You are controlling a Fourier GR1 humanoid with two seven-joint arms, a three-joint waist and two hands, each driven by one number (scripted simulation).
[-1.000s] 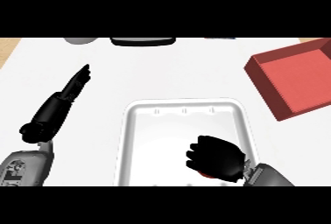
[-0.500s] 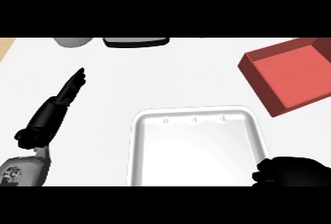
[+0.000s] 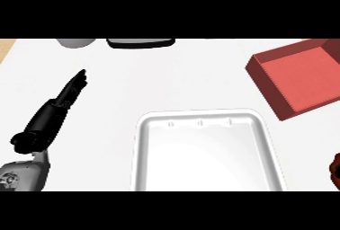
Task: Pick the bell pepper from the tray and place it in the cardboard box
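left hand (image 3: 53,112) — fingers straight, resting beside tray (image 3: 140,148)

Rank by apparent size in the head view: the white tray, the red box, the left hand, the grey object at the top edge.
1. white tray, largest, partly cut off.
2. red box, also cut off.
3. left hand, fingers straight.
4. grey object, only a sliver showing, so its real size is uncertain.
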